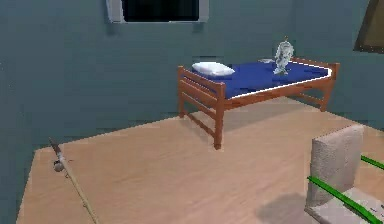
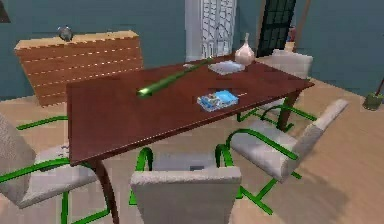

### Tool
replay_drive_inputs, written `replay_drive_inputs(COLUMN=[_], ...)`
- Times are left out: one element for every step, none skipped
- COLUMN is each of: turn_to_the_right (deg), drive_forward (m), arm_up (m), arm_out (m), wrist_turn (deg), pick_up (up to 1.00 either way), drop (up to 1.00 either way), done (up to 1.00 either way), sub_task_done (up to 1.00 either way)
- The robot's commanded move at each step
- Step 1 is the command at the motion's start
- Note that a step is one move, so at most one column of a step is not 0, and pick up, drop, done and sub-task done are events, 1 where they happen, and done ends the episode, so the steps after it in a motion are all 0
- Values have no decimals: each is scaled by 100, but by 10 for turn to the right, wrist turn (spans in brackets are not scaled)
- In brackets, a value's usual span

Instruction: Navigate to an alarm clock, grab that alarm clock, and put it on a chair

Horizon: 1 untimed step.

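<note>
A small grey roundish thing (image 2: 65, 33) stands on top of a wooden dresser (image 2: 80, 62) against the far wall in the arm side view; it is too small to tell if it is the alarm clock. Several beige chairs with green frames ring a dark red table (image 2: 130, 110): one at the near edge (image 2: 185, 190), one at the left (image 2: 30, 165), one at the right (image 2: 285, 145) and one at the far end (image 2: 285, 62). Another such chair (image 1: 338, 172) sits at the forward view's lower right.
On the table lie a green bat-like stick (image 2: 165, 82), a blue flat item (image 2: 217, 99) and a pale vase (image 2: 245, 48). Ahead stands a wooden bed (image 1: 255, 82) with a white pillow (image 1: 213, 69) and a pale upright thing (image 1: 283, 58). A long stick (image 1: 72, 180) lies on the floor at the left.
</note>
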Motion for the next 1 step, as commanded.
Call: replay_drive_inputs(turn_to_the_right=[0], drive_forward=[100], arm_up=[0], arm_out=[0], wrist_turn=[0], pick_up=[0], drop=[0], done=[0], sub_task_done=[0])
